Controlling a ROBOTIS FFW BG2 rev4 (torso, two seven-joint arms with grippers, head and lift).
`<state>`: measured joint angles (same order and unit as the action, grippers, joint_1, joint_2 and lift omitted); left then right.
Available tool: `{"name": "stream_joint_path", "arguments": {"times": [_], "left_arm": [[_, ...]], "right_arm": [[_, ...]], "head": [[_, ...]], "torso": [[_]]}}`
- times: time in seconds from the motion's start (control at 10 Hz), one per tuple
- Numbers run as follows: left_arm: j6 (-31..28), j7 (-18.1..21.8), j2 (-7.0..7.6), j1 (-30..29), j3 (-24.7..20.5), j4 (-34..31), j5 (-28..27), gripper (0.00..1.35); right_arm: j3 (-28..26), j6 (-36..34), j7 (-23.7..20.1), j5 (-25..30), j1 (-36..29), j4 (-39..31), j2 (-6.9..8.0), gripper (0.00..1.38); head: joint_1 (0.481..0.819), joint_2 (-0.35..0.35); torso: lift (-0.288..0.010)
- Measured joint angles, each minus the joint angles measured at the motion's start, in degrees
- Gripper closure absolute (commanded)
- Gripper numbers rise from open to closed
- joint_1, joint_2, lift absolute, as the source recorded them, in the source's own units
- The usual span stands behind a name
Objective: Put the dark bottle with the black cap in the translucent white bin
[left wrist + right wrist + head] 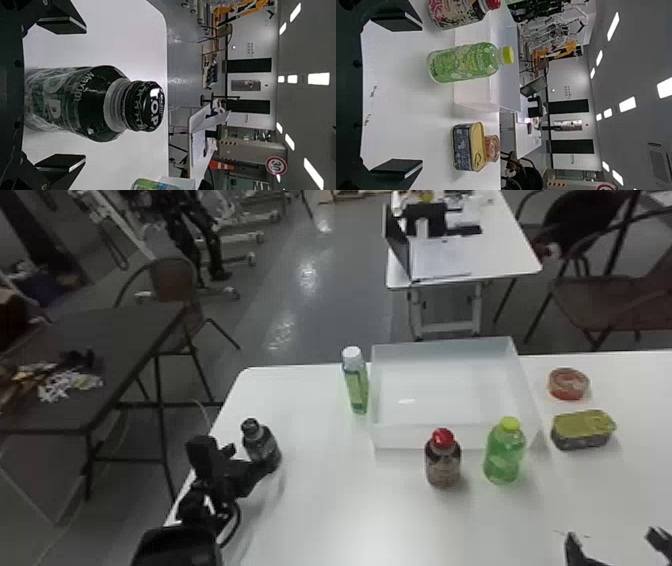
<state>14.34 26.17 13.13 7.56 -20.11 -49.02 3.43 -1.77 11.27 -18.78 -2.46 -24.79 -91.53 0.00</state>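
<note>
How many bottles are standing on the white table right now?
4. The dark bottle is by the left pincer; a white-capped bottle stands just left of the bin; a red-capped bottle and a yellow-capped bottle stand on its near side.

Red-capped bottle (pixel 443 464), yellow-capped bottle (pixel 504 455), white-capped bottle (pixel 356 385), tin (pixel 582 431), tub (pixel 568 385)

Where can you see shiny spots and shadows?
Head view: glints on the grey floor, a bright glow low on the white table, a soft shadow near the dark bottle; left wrist view: ceiling lights glowing white; right wrist view: ceiling lights glowing too.
</note>
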Motion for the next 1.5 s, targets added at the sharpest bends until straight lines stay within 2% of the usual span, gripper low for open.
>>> {"name": "stream_joint_path", "arguments": {"times": [0.1,0.2,0.4,0.5,0.7,0.9,1.0,1.2,1.3,1.4,1.5], "left_arm": [[-0.31,1.22,0.41,1.20,0.02,1.71,-0.16,0.19],[-0.42,1.58,0.54,2.02,0.05,3.06,-0.20,0.28],[-0.87,1.62,0.79,2.61,-0.01,4.05,-0.66,0.70],[-0.58,1.55,0.94,2.64,-0.23,4.11,-1.16,0.74],[0.46,1.19,0.34,2.64,-1.31,4.12,-2.53,0.74],[2.25,0.78,-1.27,1.96,-1.69,1.99,-3.12,0.74],[0.94,-0.31,-3.01,0.21,-1.54,-3.18,-4.02,0.74],[-2.73,-1.13,-7.26,-3.27,1.01,-14.73,-4.58,0.74],[-4.50,-0.27,-8.07,-3.39,4.42,-17.95,-2.41,0.74],[-5.58,1.07,-7.25,-2.10,9.24,-19.08,0.54,0.74],[-6.05,1.40,-5.51,-0.23,14.40,-19.31,3.11,0.74]], "right_arm": [[-0.02,0.02,-0.26,0.00,0.27,0.25,0.00,0.09],[-0.04,0.02,-0.40,0.00,0.43,0.46,0.00,0.09],[-0.07,0.05,-0.57,0.01,0.52,0.70,0.00,0.09],[-0.07,0.06,-0.63,0.01,0.53,0.74,0.00,0.09],[-0.11,0.07,-0.73,-0.32,0.48,0.94,0.00,0.09],[-0.16,0.07,-0.74,-0.52,0.44,0.97,0.00,0.09],[-0.16,0.07,-0.74,-0.53,0.44,0.97,0.00,0.09],[-0.16,0.07,-0.73,-0.60,0.36,1.08,0.00,0.09],[-0.16,0.07,-0.74,-0.61,0.39,1.09,0.00,0.09],[-0.16,0.07,-0.79,-0.66,0.52,1.18,0.00,0.09],[-0.16,0.07,-0.88,-0.70,0.71,1.35,0.00,0.09]], "head": [[0.695,0.295],[0.695,0.294],[0.695,0.296],[0.695,0.298],[0.695,0.301],[0.695,0.285],[0.695,0.279],[0.695,0.221],[0.695,0.169],[0.695,0.140],[0.695,0.090]], "torso": [[-0.032],[-0.032],[-0.032],[-0.032],[-0.032],[-0.032],[-0.032],[-0.032],[-0.032],[-0.032],[-0.032]]}}
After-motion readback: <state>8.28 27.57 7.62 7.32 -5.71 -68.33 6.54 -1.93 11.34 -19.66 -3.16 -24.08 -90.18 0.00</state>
